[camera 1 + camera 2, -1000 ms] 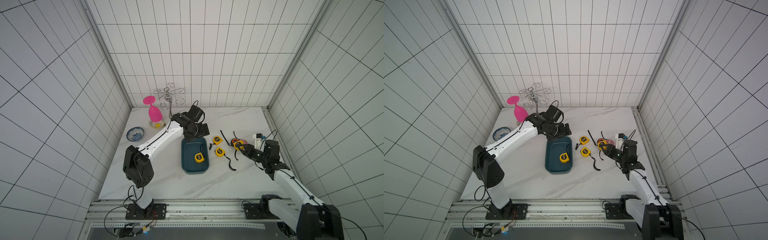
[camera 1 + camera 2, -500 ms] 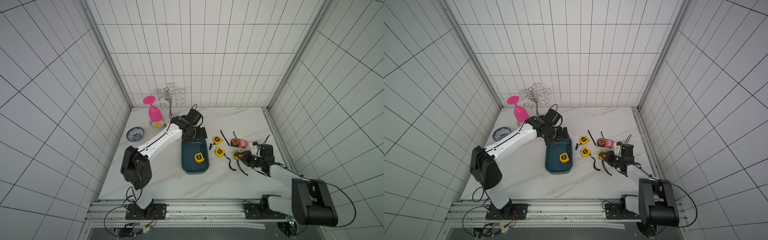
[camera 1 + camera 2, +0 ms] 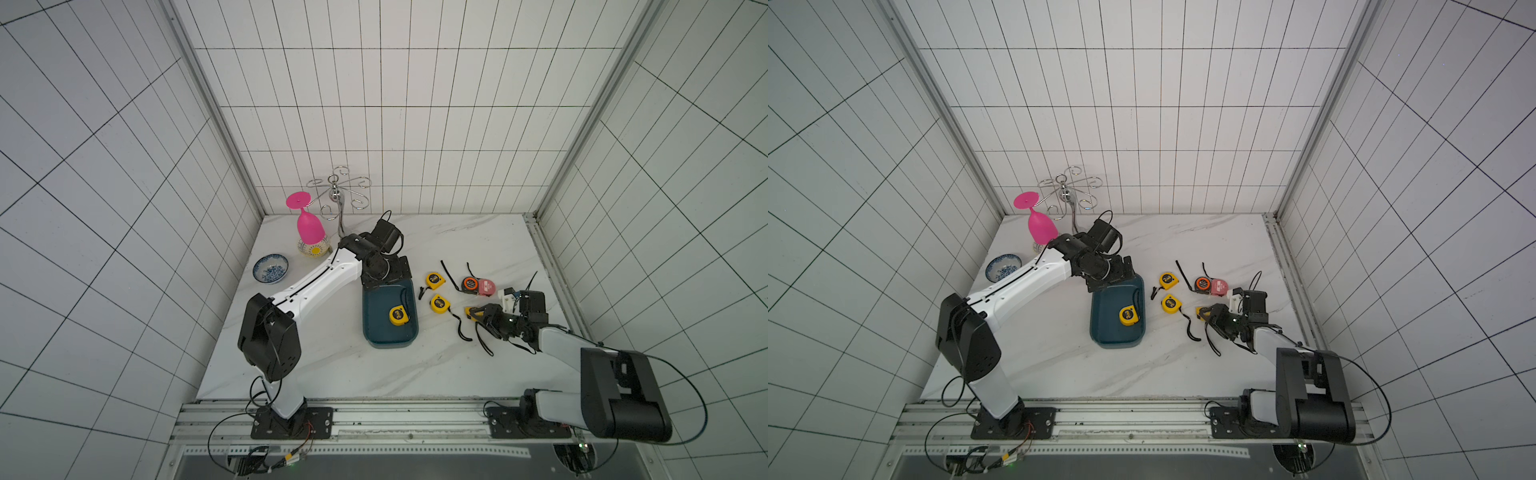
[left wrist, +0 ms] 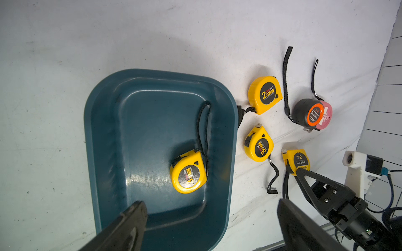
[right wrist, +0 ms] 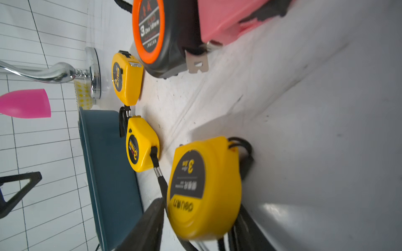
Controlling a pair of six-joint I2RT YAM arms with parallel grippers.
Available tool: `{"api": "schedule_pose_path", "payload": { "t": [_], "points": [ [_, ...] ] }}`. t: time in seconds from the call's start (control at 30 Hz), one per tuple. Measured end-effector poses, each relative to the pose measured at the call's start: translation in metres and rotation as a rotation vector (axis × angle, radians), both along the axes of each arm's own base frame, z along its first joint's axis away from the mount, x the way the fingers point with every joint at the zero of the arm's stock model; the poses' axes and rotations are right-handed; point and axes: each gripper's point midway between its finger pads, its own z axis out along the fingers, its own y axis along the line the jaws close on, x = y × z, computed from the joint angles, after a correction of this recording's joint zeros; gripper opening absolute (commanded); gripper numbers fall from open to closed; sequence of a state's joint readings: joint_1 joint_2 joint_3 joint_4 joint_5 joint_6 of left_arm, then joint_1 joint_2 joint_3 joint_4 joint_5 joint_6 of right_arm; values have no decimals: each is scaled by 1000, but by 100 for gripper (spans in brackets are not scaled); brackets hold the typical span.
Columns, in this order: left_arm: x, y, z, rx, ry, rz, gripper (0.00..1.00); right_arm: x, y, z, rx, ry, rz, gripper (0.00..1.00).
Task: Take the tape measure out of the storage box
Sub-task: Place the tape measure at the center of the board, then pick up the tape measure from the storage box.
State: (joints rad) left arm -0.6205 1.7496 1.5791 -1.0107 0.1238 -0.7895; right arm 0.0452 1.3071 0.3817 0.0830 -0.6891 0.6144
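While the left gripper (image 4: 211,205) gapes empty over the storage box (image 4: 91,121), its yellow tape measure (image 4: 188,173) looks rigid, slick — clamp the case, not the strap (image 4: 203,128); right gripper (image 5: 202,208): hold unclear.

Numbers on nearly every case in my sight!

The tape measure (image 4: 188,175) in the storage box (image 4: 104,130) shows a 3. Out on the table, one yellow case (image 4: 265,94) reads 2m. Its yellow neighbour (image 4: 258,144) reads 3m. The nearest yellow one (image 5: 204,189) reads 3m and deli. The black-and-orange case (image 4: 309,112) shows 3.
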Motion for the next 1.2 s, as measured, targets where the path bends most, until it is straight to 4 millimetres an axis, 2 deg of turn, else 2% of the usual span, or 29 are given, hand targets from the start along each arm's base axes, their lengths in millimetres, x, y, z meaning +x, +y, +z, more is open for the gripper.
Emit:
{"api": "schedule_pose_path", "payload": {
  "t": [0.2, 0.43, 0.63, 0.87, 1.0, 1.2],
  "points": [
    [-5, 5, -6, 19, 10, -9, 97, -14, -5, 2, -38, 33, -8, 67],
    [-14, 12, -19, 60, 34, -49, 97, -23, -13, 19, -89, 27, -22, 76],
    [-31, 21, -45, 136, 92, -136, 97, -20, -16, 37, -116, 0, -22, 85],
    [-49, 12, -82, 205, 187, -176, 97, -17, -17, 44, -124, -2, -20, 91],
    [-52, 5, -100, 224, 234, -140, 97, -16, -17, 45, -128, -1, -19, 92],
    [-46, -1, -117, 227, 270, -57, 97, -16, -19, 44, -138, -2, -21, 93]
  ]
}}
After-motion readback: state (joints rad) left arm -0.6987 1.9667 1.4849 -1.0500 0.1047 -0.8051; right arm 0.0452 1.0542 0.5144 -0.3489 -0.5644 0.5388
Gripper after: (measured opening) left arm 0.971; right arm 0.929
